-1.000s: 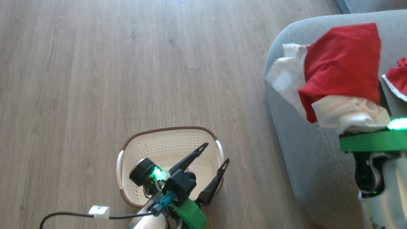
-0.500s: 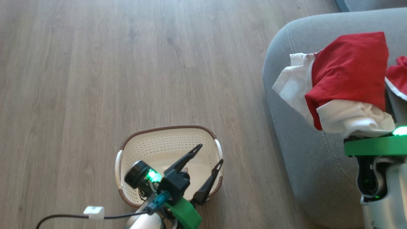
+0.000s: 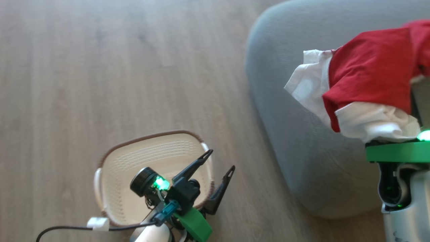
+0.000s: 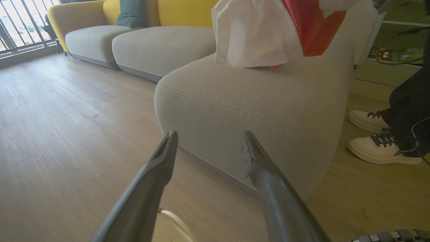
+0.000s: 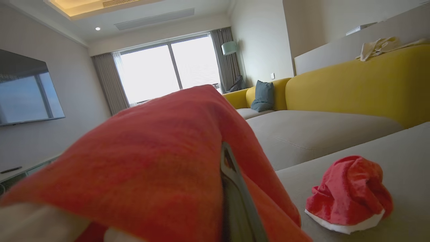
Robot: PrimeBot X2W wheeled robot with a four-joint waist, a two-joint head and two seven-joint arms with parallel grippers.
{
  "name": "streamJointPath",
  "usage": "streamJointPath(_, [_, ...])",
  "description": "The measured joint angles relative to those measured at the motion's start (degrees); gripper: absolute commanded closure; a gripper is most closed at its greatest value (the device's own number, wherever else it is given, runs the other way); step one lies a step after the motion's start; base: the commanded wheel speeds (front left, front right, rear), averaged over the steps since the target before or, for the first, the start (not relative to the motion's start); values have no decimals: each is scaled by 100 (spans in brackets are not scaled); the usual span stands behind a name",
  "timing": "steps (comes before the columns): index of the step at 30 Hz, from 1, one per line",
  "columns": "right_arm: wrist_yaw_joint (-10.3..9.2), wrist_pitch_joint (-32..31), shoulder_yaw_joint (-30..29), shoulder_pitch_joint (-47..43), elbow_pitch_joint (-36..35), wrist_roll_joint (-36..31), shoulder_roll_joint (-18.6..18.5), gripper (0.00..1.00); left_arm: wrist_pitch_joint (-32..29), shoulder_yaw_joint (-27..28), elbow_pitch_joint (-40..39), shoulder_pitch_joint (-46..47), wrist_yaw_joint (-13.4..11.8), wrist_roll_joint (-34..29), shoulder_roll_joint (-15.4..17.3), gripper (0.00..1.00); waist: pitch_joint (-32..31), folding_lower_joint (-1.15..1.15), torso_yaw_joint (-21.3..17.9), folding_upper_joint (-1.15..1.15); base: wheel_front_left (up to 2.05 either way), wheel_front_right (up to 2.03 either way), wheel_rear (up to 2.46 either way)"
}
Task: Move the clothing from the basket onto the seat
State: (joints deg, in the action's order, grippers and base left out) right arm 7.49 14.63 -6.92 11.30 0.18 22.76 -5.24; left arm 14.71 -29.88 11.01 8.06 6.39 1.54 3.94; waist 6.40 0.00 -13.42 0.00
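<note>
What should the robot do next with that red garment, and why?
Probably open the right gripper and drop the red garment: it hangs over the grey seat, where another garment lies, and the basket looks empty.

Bright daylight pours through the overexposed window [image 5: 168, 70]; the head view is smeared soft; the clothing [image 5: 144, 168] looms blurred near the lens.
</note>
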Motion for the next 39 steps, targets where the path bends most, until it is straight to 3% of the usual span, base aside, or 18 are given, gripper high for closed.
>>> streamJointPath(17, [-1, 0, -677, -38, -235, 18, 186, 100, 0, -583, -122, 233, 57, -21, 42, 0, 432, 0, -1643, 0, 0, 0, 0])
streamJointPath(27, [-1, 0, -1196, -384, -480, 169, 282, 100, 0, -1073, -83, 621, 102, 97, 129, 0, 588, 0, -1826, 0, 0, 0, 0])
streamJointPath(39, [-1, 0, -1144, -308, -439, 226, 301, 100, 0, -1109, -80, 623, 102, 146, 257, 0, 713, 0, -1822, 0, 0, 0, 0])
